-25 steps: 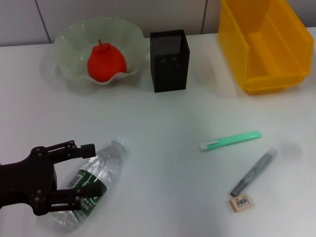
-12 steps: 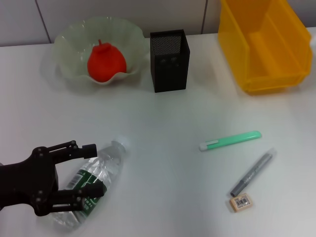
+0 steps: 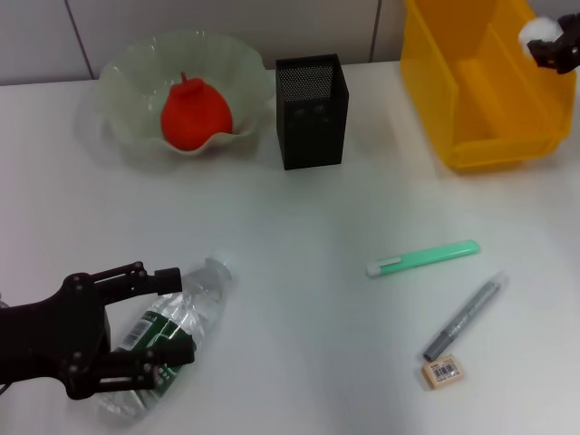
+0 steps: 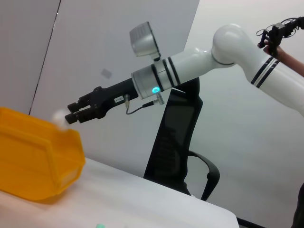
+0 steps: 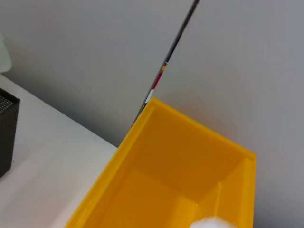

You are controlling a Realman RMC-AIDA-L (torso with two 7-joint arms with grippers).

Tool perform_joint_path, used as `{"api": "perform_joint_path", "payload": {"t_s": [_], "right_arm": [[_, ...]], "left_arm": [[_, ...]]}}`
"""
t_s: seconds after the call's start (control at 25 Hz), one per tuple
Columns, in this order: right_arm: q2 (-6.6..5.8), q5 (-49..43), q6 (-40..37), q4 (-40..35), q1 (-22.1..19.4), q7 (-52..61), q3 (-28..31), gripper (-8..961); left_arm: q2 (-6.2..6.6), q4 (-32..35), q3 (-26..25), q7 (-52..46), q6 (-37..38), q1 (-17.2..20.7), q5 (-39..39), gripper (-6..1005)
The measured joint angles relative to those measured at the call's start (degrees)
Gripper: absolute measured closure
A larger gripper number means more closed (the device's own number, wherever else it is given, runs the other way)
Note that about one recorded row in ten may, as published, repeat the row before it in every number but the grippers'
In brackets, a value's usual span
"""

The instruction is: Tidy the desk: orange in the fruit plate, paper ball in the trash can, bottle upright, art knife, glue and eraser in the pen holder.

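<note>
Only the head view shows bottle (image 3: 168,340) between left gripper (image 3: 168,313) fingers.

Your robot: white arms with black pincers.

Your left pincer (image 3: 172,313) is matte black, built of thin linked bars with visible pivot pins and blunt finger ends. In the left wrist view your right arm (image 4: 223,50) is glossy white and rounded, ringed with black bands, with a grey collar, a small lit teal dot, a thin looping cable, and a black right pincer (image 4: 72,112) at its end.
</note>
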Motion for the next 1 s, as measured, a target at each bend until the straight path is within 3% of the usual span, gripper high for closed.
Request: {"api": "perform_joint_path", "payload": {"t_s": [0.4,0.56,0.72,1.0], "right_arm": [[0.06,1.1,3.5,0.8,-0.4,-0.4,-1.4,385],[-0.04,4.1,2.4,0.2,-0.7,-0.9,-1.2,179],[-0.31,11.8,-4.7,-3.7,-2.3,-3.9,1.9,105],[-0.22,18.8,-18.5,-11.3,-5.7,-5.1,6.7,104]], "left_arm": [[0.13,0.0,0.0,0.0,0.0,0.6,0.0,166],[0.14,0.0,0.0,0.1,-0.1,0.6,0.0,166],[0.36,0.0,-0.1,0.2,-0.2,0.5,0.0,166],[0.53,0.0,-1.1,1.0,-0.9,0.7,-0.2,166]]}}
